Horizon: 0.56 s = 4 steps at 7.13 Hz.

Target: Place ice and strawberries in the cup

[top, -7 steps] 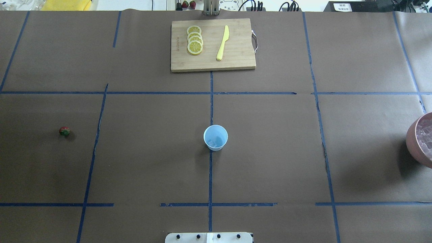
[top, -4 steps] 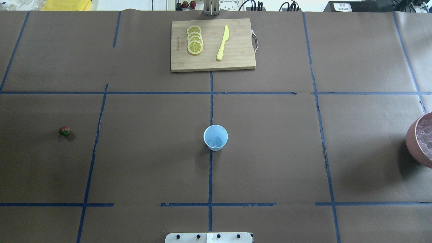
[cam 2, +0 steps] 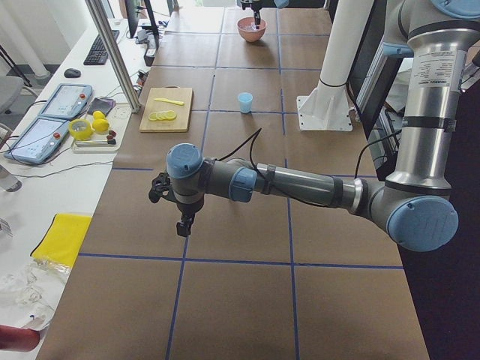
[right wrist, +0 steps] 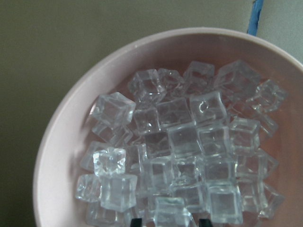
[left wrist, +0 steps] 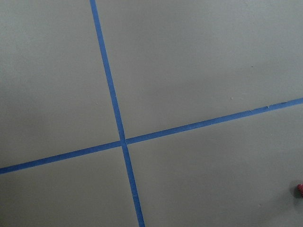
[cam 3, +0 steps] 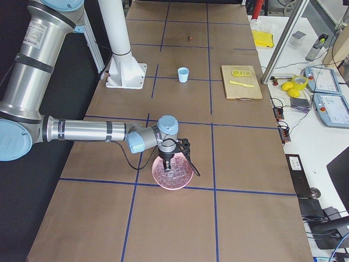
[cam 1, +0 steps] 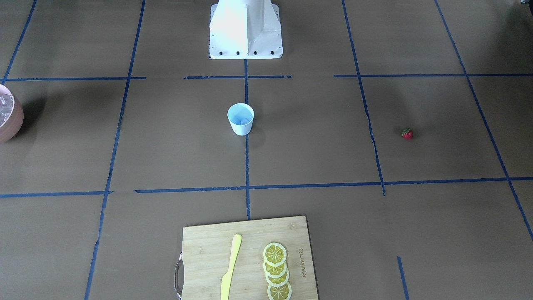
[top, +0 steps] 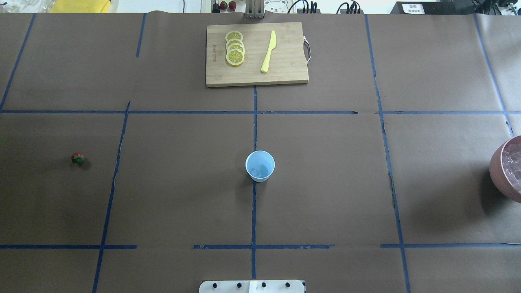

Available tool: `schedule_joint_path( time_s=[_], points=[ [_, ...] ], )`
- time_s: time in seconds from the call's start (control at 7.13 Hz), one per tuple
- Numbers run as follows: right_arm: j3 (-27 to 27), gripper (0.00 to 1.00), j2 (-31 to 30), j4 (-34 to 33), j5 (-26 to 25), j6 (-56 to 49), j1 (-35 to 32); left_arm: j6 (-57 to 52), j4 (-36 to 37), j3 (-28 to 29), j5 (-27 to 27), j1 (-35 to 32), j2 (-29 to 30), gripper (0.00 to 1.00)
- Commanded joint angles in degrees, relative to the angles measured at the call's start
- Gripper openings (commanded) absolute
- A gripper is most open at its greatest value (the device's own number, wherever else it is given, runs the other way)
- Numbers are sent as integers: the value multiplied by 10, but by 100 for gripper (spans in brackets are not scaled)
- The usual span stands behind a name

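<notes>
Jaws of the right gripper [right wrist: 170, 222] stood apart, its two dark fingertips [right wrist: 136, 222] showing at the lower edge of the wrist view with nothing clamped between them, just above the ice [right wrist: 184, 142]. Whether the jaws of the left gripper [cam 2: 184, 225] were open or closed could not be told; it hung pointing down over the table [top: 325, 183] towards the left end. The ice was a heap of small clear, glassy cubes with rounded corners, piled in a pinkish bowl [right wrist: 66, 123] that sat at the right end of the table. One more cube seemed to lie in the bottom of the cup [top: 260, 166], a small pale-blue tapered cup standing upright on a line of blue tape [top: 253, 211] about midway along the table. The strawberry [top: 77, 158], tiny and red with a green top, lay alone on the brown paper well towards the left end. At the middle of the far edge lay a wooden cutting board [top: 285, 77] carrying a row of overlapping lemon slices [top: 235, 48] and a yellow knife [top: 268, 51].
</notes>
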<state>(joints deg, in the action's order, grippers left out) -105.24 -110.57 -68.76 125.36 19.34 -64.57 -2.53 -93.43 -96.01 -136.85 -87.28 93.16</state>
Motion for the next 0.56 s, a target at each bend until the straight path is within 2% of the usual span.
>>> schedule_joint_path(
  time_s=[0.0,0.28,0.42],
  points=[
    [0,51,0,-1,0,0,1,1,0,-3,0,0,0,100],
    [0,51,2,-2,0,0,1,0,0,-3,0,0,0,100],
    [0,46,2,-2,-1,0,1,0,0,-3,0,0,0,100]
  ],
)
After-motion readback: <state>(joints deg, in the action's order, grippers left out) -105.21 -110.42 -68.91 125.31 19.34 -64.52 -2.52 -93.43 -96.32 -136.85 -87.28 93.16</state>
